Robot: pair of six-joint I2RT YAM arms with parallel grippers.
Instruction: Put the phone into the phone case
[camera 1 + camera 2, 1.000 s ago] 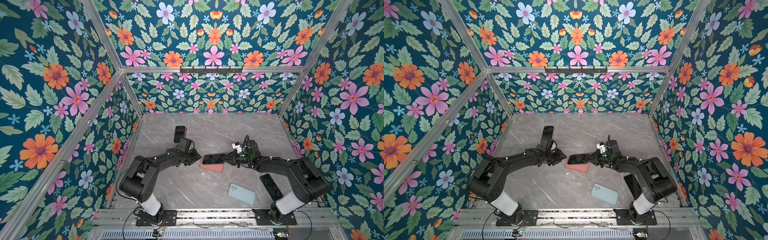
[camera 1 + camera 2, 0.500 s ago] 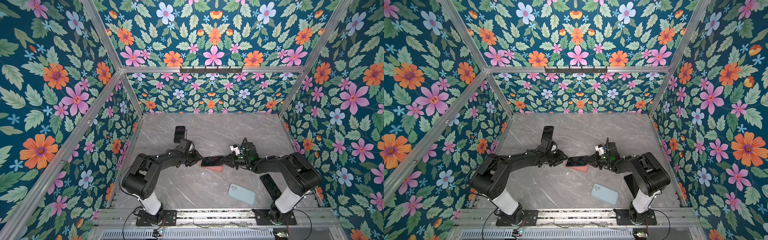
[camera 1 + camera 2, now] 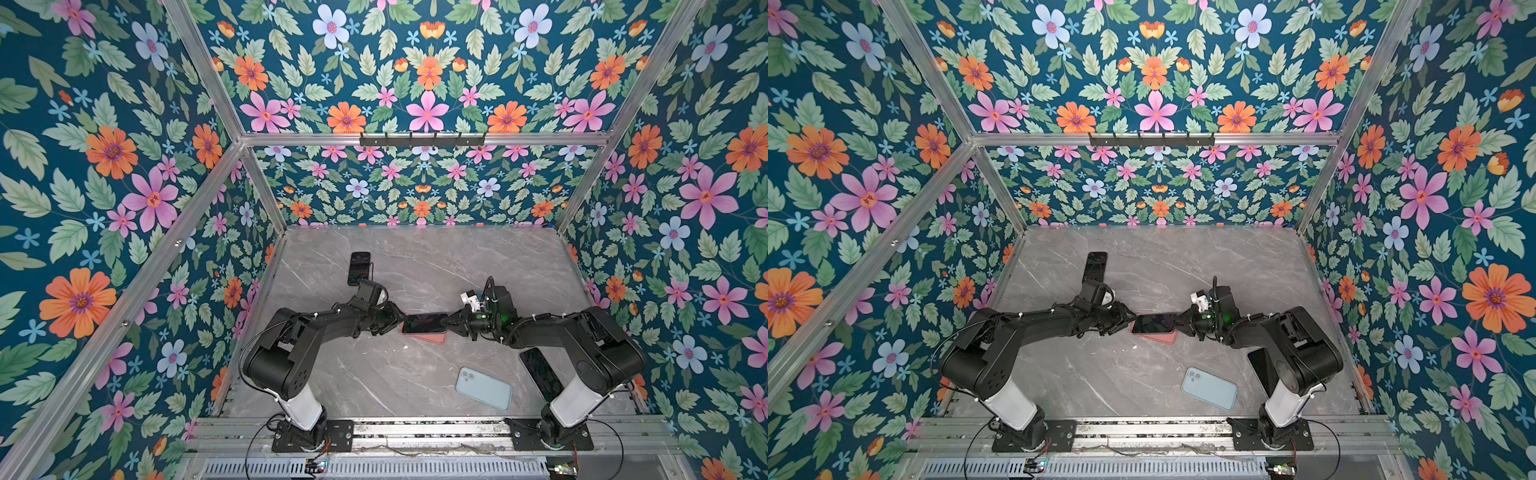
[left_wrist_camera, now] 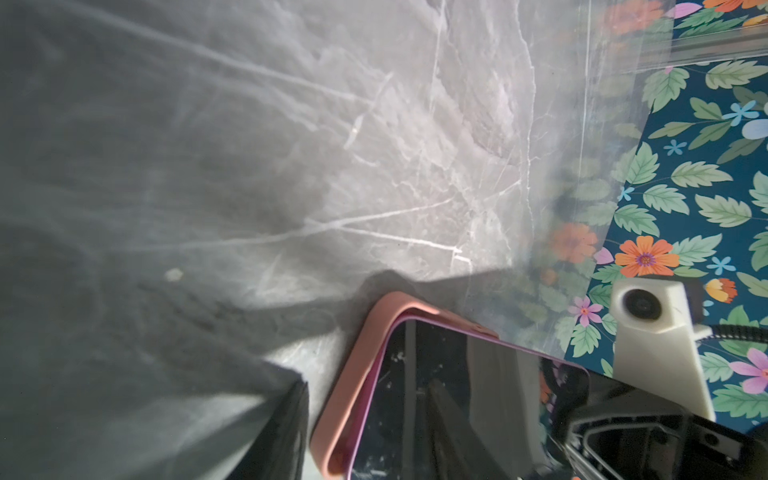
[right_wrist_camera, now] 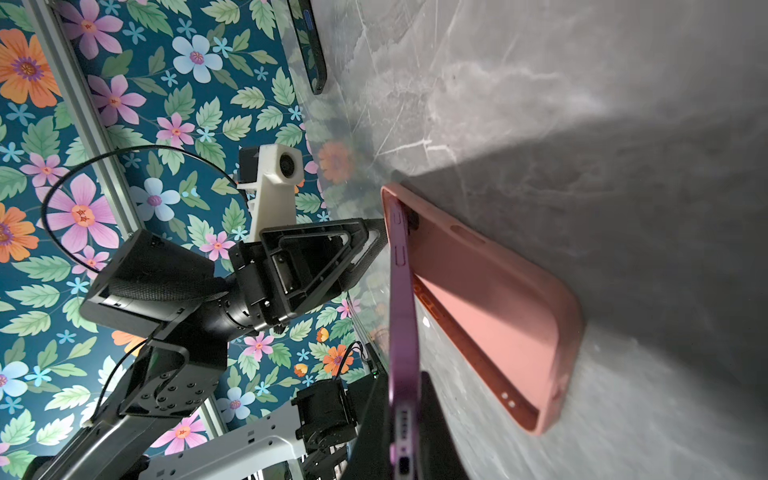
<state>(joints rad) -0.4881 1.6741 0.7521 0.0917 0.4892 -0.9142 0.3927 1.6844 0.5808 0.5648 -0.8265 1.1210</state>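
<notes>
In the middle of the grey marbled worktop [image 3: 419, 266] lies a pink case [image 3: 430, 338] [image 3: 1165, 337], open side up, and the phone [image 3: 424, 323] [image 3: 1154, 323] is partly in it. The phone has a purple rim and its dark screen is turned up. In the right wrist view we see that the phone [image 5: 401, 311] is tilted. Its far short end sits down in the end of the case [image 5: 490, 299], while its near end stands above the case with a clear gap between them. The right claw [image 3: 451, 323] [image 3: 1180, 322] is clamped on this raised short end, its fingers close together on the thin body. The left claw [image 3: 398, 322] [image 3: 1128, 323] is at the opposite end, touching the case there, but we cannot tell if it grips something or only rests against it. In the left wrist view one dark finger [image 4: 286, 432] is just beside the short outer wall of the case [image 4: 361, 361], and the phone [image 4: 457, 395] reflects the frame above. Side buttons and a port show on the purple rim. Some small marks inside the case are too blurred for us to read. A black phone [image 3: 359, 268] [image 3: 1095, 266] lies near the back wall, just beyond the left arm. A light blue phone [image 3: 484, 388] [image 3: 1209, 388] lies back up near the front. A dark phone [image 3: 540, 372] [image 3: 1260, 365] lies beside the right arm.
</notes>
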